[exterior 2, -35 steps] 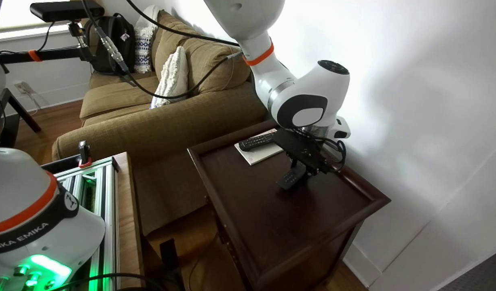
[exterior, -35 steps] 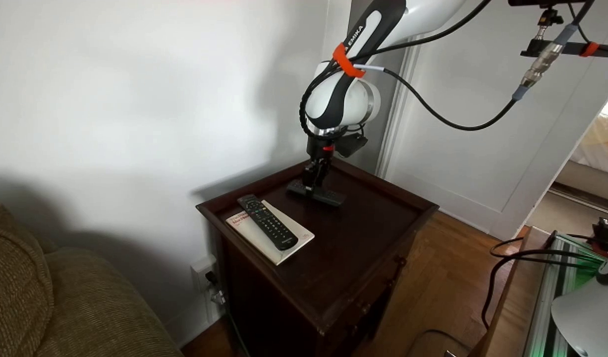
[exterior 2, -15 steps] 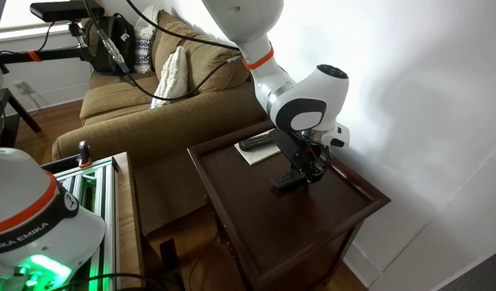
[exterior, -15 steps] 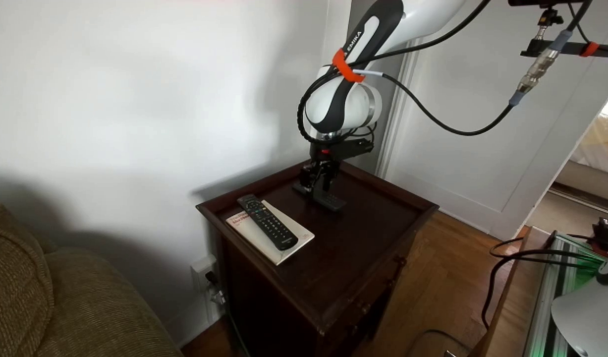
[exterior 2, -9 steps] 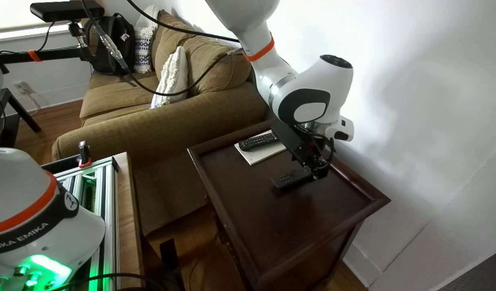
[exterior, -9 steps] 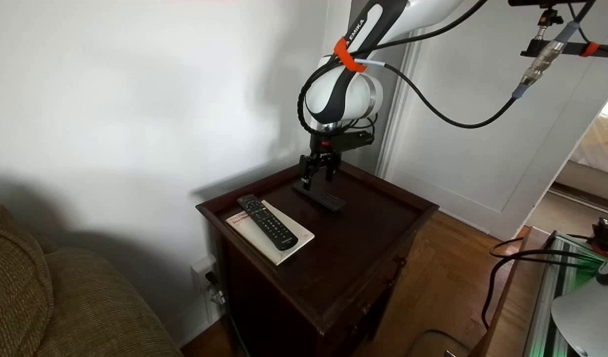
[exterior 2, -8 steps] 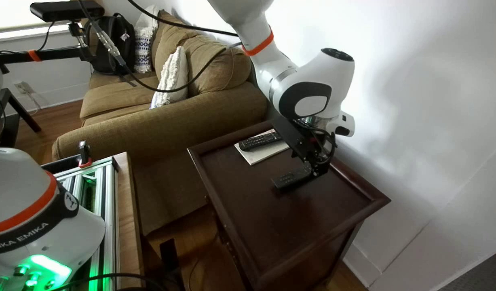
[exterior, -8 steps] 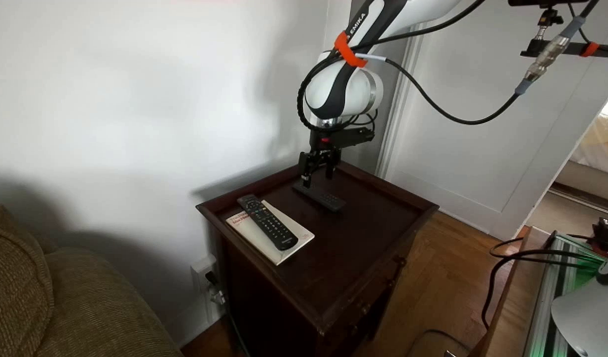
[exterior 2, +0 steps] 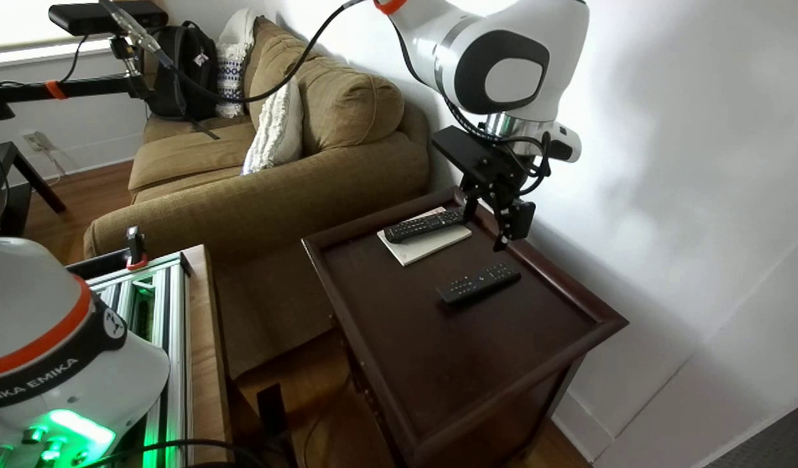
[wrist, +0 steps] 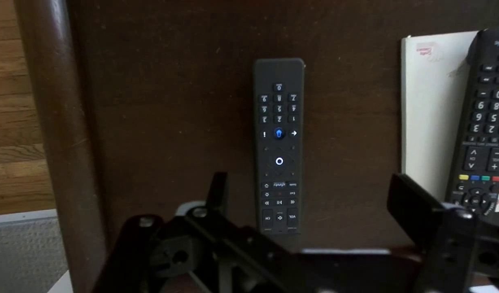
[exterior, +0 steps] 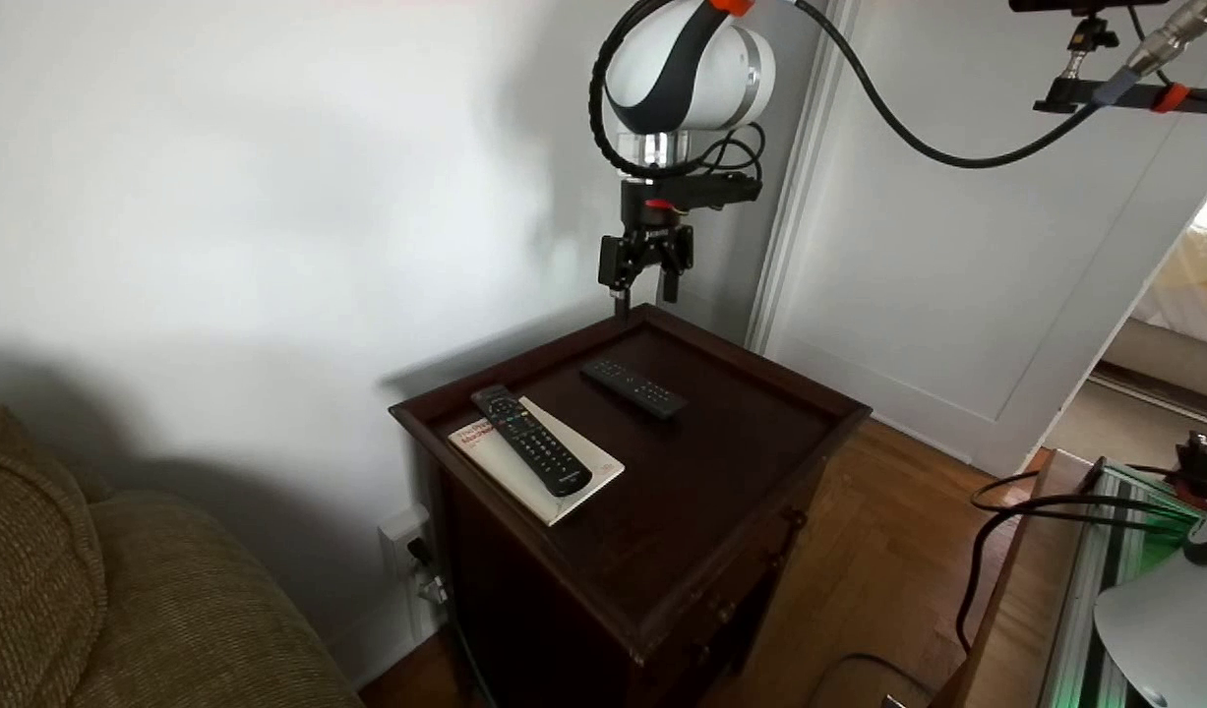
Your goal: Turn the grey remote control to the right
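Wrist view — hand (wrist: pixel 309 185) hangs spread wide above the grey remote (wrist: pixel 279 147).

The grey remote control (wrist: pixel 279 161) lies flat, buttons upward: a slim dark grey bar with rounded corners, pale digits and symbols, a white ring near its middle, a blue mark beside that and one plain end. In an exterior view it sits on the cabinet top (exterior: pixel 751 433), nearer the far corner than the near one, between the left and right corners; in the wrist view it runs roughly parallel to the raised left edge, well apart, plain end uppermost
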